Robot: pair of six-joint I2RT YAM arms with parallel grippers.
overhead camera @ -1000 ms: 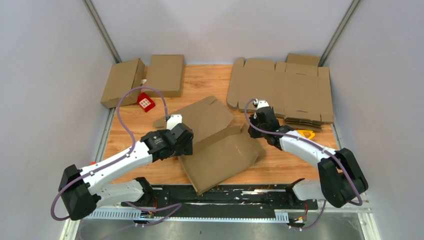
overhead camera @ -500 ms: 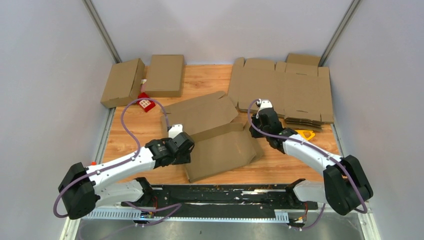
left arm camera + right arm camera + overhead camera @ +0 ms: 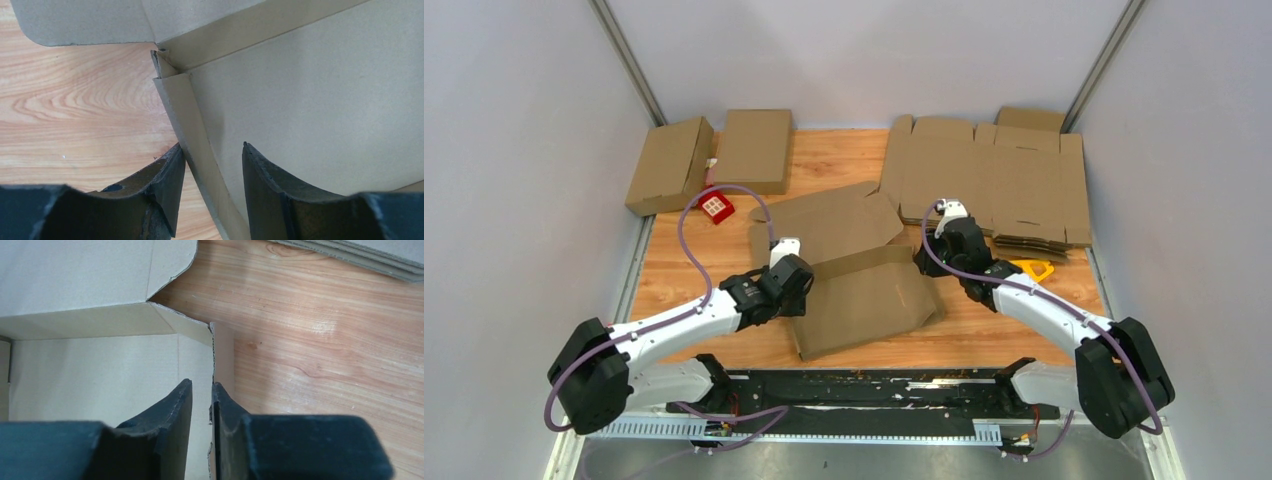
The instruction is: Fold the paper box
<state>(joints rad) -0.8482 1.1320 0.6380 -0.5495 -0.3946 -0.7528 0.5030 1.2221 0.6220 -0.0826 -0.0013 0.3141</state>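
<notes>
Your left gripper has its jaws apart, straddling an upright side flap of the partly folded brown cardboard box. Your right gripper is opening around that box's thin right-hand edge. If the left closes off-centre, the flap may buckle or slip free, and a hard pull from the right could tear the edge. In the overhead view the box lies mid-frame between both grippers, on the wooden table.
</notes>
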